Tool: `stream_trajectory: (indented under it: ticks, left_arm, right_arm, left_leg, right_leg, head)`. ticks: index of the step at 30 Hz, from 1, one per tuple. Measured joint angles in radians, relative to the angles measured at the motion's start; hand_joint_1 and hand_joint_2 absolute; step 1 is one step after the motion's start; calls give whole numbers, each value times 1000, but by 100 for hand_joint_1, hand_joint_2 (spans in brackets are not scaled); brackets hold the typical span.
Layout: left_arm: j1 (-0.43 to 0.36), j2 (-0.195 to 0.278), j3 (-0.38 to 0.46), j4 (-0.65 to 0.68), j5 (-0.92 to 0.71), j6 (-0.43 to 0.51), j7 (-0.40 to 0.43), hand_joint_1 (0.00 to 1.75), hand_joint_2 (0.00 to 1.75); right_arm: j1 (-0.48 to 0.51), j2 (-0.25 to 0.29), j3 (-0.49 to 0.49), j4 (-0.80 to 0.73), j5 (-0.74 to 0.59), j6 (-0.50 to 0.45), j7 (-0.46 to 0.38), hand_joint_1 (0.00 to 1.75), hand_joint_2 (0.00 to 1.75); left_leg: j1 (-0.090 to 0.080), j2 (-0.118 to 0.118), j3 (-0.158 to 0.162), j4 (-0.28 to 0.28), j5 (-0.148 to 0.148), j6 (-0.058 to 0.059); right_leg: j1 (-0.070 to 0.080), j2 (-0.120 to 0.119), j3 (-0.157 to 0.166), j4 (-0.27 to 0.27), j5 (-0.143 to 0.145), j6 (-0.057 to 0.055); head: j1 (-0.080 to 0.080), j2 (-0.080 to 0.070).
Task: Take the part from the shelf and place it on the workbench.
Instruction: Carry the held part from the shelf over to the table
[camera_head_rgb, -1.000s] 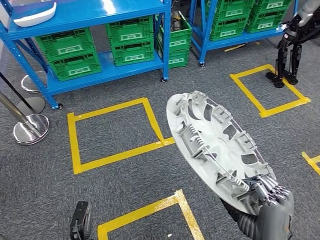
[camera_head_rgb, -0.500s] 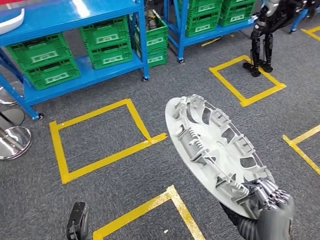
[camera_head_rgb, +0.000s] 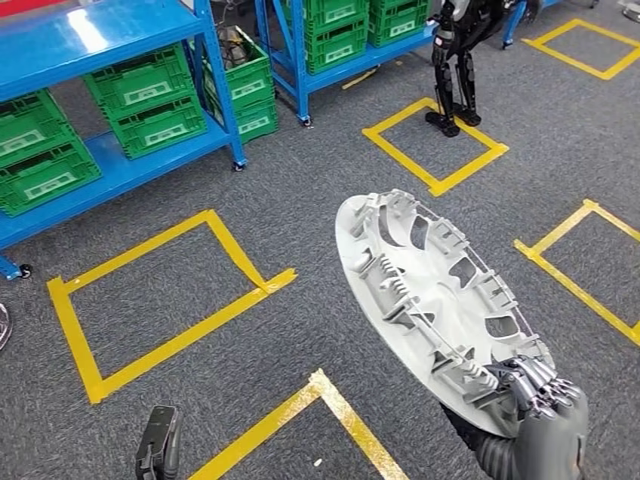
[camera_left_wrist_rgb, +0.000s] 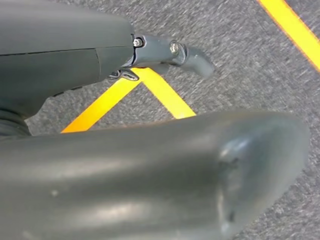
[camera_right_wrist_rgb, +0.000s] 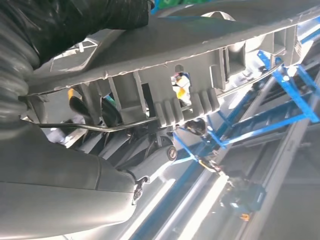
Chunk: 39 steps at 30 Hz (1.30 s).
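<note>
The part (camera_head_rgb: 430, 300) is a large round grey-white wheel cover, ribbed inner side up, tilted over the carpet at centre right in the head view. My right hand (camera_head_rgb: 543, 410) grips its near lower rim, fingers curled over the edge. The right wrist view looks along the part's ribbed underside (camera_right_wrist_rgb: 181, 45), with my right hand (camera_right_wrist_rgb: 56, 185) wrapped under it. My left hand (camera_head_rgb: 158, 450) hangs low at the bottom left and holds nothing. In the left wrist view, the left hand (camera_left_wrist_rgb: 151, 175) has its thumb and a finger stretched out over the floor.
Blue shelving (camera_head_rgb: 113, 165) holding green crates (camera_head_rgb: 151, 95) runs along the back left. Yellow tape squares (camera_head_rgb: 173, 300) mark the grey carpet. Another robot's dark legs (camera_head_rgb: 453, 70) stand in a yellow square at the back right.
The whole picture has slid left, so the camera has turned right. The shelves moved toward the left edge. The part stays in my right hand in the same pose.
</note>
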Motion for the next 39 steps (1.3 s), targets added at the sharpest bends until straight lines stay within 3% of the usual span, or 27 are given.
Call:
stream_trajectory:
  ticks: [1, 3, 4, 6, 8, 9, 10, 12, 14, 16, 18, 20, 22, 23, 24, 26, 28, 30, 32, 34, 36, 38, 39]
  left_arm:
    - [-1, -3, 0, 0, 0, 1, 0, 0, 0]
    - [-5, -8, 0, -1, -1, 3, 0, 0, 0]
    - [-7, -10, 0, -1, -1, 4, 0, 0, 0]
    - [-7, -12, 0, -2, -4, 6, 0, 0, 0]
    - [-5, -14, 0, -2, -8, 6, 1, 0, 0]
    - [-5, -15, 0, -2, -10, 6, 1, 0, 0]
    - [-6, -15, 0, -2, -11, 6, 1, 0, 0]
    - [-8, -17, 0, -2, -13, 6, 1, 0, 0]
    - [-9, -17, 0, -2, -14, 6, 1, 0, 0]
    - [-10, -17, 0, -2, -15, 6, 1, 0, 0]
    - [-13, -17, -1, -2, -17, 6, 1, 0, 0]
    - [-13, -17, -1, -2, -19, 6, 1, 0, 0]
    - [-10, -16, -1, -2, -19, 6, 1, 0, 0]
    - [-9, -16, -1, -2, -19, 6, 1, 0, 0]
    - [-8, -16, -1, -2, -19, 5, 1, 0, 0]
    - [-9, -15, -1, -2, -20, 5, 1, 0, 0]
    - [-9, -13, -1, -2, -21, 5, 2, 0, 0]
    - [-9, -12, -1, -2, -21, 5, 4, 0, 0]
    - [-10, -13, -1, -2, -22, 5, 5, 0, 0]
    - [-12, -15, -1, -2, -22, 5, 5, 0, 0]
    - [-12, -14, -1, -3, -22, 5, 6, 0, 0]
    - [-10, -15, -1, -3, -23, 5, 7, 0, 0]
    - [-9, -15, -1, -3, -23, 5, 8, 0, 0]
  right_arm:
    - [2, 0, -1, 0, 0, 0, 0, 175, 175]
    - [5, 0, -2, -2, 0, 0, -1, 175, 175]
    - [6, 0, -3, -4, 0, 0, -1, 175, 175]
    - [4, 0, -3, -5, 1, 0, -2, 175, 175]
    - [4, 1, -5, -5, 1, 0, -2, 175, 175]
    - [5, 2, -7, -5, 2, 0, -2, 175, 175]
    - [6, 2, -9, -5, 2, 0, -2, 175, 175]
    - [6, 2, -12, -5, 2, 0, -2, 175, 175]
    - [6, 2, -14, -6, 2, 0, -3, 175, 175]
    - [8, 3, -16, -8, 3, 0, -3, 175, 175]
    - [10, 3, -18, -8, 4, 0, -3, 175, 175]
    - [9, 4, -19, -10, 5, 0, -3, 175, 175]
    - [8, 4, -19, -10, 7, 0, -3, 175, 175]
    - [9, 5, -19, -10, 8, 0, -3, 175, 175]
    - [9, 5, -19, -10, 9, 0, -3, 175, 175]
    - [10, 5, -19, -10, 10, 0, -3, 175, 175]
    - [9, 5, -19, -10, 11, 0, -3, 175, 175]
    - [10, 5, -20, -11, 12, 0, -2, 175, 175]
    - [12, 5, -20, -13, 12, 0, -2, 175, 175]
    - [15, 5, -20, -15, 12, 0, -3, 175, 175]
    - [14, 5, -20, -16, 12, 0, -3, 175, 175]
    - [13, 5, -20, -16, 12, 0, -3, 175, 175]
    - [13, 5, -20, -16, 11, 0, -3, 175, 175]
  left_leg:
    - [0, 9, 1, -6, 1, 2]
    - [5, 28, 3, -15, 7, 12]
    - [8, 39, 5, -20, 10, 17]
    - [8, 60, 5, -22, 10, 22]
    - [7, 84, 4, -21, 9, 22]
    - [7, 94, 5, -21, 8, 21]
    - [7, 104, 6, -20, 7, 19]
    - [4, 120, 10, -19, 2, 11]
    - [-2, 133, 12, -15, -2, 1]
    - [-4, 146, 15, -16, -3, -8]
    - [1, 139, 14, -3, -18, -19]
    - [4, 104, -21, 82, -72, -24]
    - [4, 80, -82, 218, -132, -24]
    - [4, 77, -103, 261, -141, -24]
    - [4, 75, -108, 269, -130, -22]
    - [4, 62, -71, 175, -59, -15]
    - [5, 25, -19, 52, -5, -7]
    - [5, 6, 0, 5, -3, -3]
    - [4, 19, 2, -5, -3, 0]
    - [8, 37, 5, -13, 1, 10]
    - [9, 58, 7, -15, 1, 18]
    - [9, 80, 7, -15, 0, 20]
    - [9, 91, 7, -15, -1, 20]
  right_leg:
    - [-2, 9, -4, -1, 2, 7]
    - [-1, -7, -19, 16, -11, 19]
    - [-1, -28, -37, 50, -32, 25]
    - [-3, -73, -94, 168, -93, 35]
    - [-8, -88, -137, 261, -122, 43]
    - [-9, -92, -135, 258, -111, 46]
    - [-10, -97, -112, 217, -82, 46]
    - [-7, -129, -36, 80, -26, 43]
    - [-2, -151, 9, -1, -9, 31]
    - [1, -139, 10, -6, -10, 15]
    - [0, -124, 11, -11, -6, 0]
    - [-3, -109, 14, -16, -2, -13]
    - [-2, -90, 14, -15, -3, -17]
    - [-1, -79, 14, -15, -3, -18]
    - [0, -67, 15, -14, -3, -18]
    - [1, -43, 16, -11, -4, -17]
    - [1, -21, 14, -5, -6, -12]
    - [-1, -4, 4, -1, -4, -1]
    - [-5, 6, -6, 0, -2, 11]
    - [-4, -25, -26, 31, -23, 23]
    - [-4, -71, -77, 137, -78, 33]
    - [-8, -86, -137, 257, -123, 42]
    - [-10, -89, -148, 278, -121, 45]
  head:
    - [0, 0]
    - [3, 0]
    - [8, 0]
    - [16, 0]
    - [17, 0]
    - [17, 0]
    - [17, 0]
    - [18, 0]
    - [17, 0]
    - [15, 0]
    - [14, 0]
    - [10, 0]
    - [6, 0]
    - [6, 0]
    - [6, 0]
    - [6, 0]
    - [7, 0]
    - [7, 0]
    - [6, 0]
    - [11, 0]
    - [16, 0]
    - [18, 0]
    - [18, 0]
